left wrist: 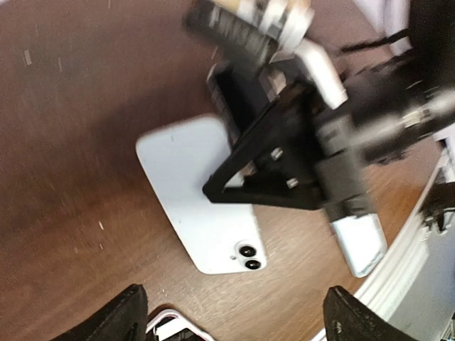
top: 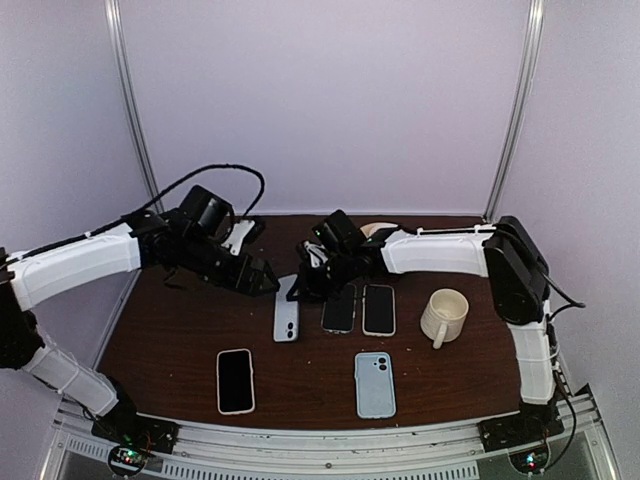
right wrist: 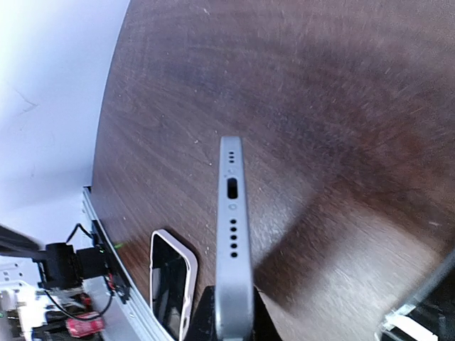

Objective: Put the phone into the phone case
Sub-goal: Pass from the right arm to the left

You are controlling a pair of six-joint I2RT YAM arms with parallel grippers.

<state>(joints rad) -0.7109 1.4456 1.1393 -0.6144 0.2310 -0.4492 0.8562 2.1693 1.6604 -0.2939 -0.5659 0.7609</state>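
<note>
A pale blue phone (top: 287,318) is at the table's middle, back up, with its camera end toward the near edge. My right gripper (top: 303,287) is shut on its right long side. In the right wrist view the phone (right wrist: 233,227) shows edge-on, port and speaker holes facing me, clamped between the jaws (right wrist: 234,316). The left wrist view looks down on the phone's back (left wrist: 188,188) with the right gripper's black fingers (left wrist: 270,167) over it. My left gripper (left wrist: 238,320) hangs open just left of the phone, holding nothing. A white-rimmed phone case (top: 235,380) lies at the near left, also seen in the right wrist view (right wrist: 170,288).
Two dark phones (top: 339,308) (top: 378,310) lie side by side right of the held phone. A light blue phone or case (top: 375,385) lies near the front edge. A cream mug (top: 445,315) stands at the right. Booth walls close in the back and sides.
</note>
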